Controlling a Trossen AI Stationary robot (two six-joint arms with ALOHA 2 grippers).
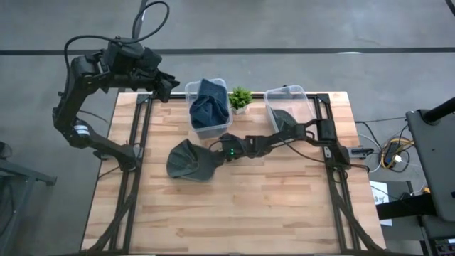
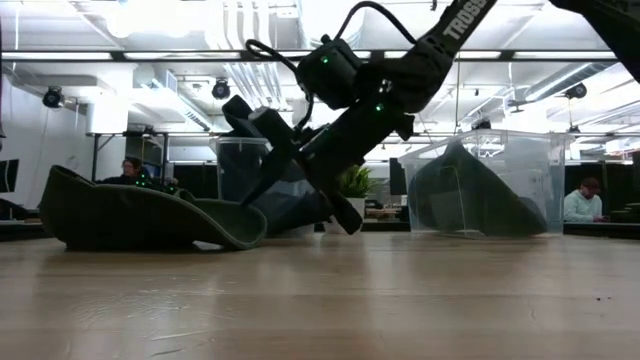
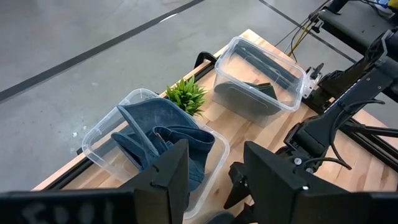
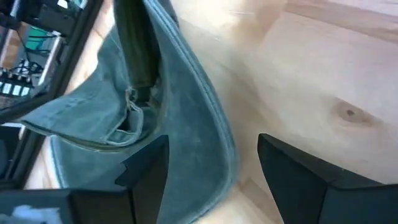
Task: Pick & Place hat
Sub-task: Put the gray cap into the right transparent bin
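While my right gripper (image 1: 213, 153) sits spread over the hat (image 1: 188, 160) mid-table, grasping nothing, left gripper (image 1: 167, 84) waits far-left, released.

Olive-green hat (image 1: 190, 161) lies flattened on the wooden table, left of centre; brim edge slightly raised.

Light comes evenly from ceiling lamps (image 2: 130, 15), bright overhead. The table (image 1: 234, 206) shows only soft shadows and no glare. At table height the near wood is blurred. The right wrist picture is soft around 6 o'clock.
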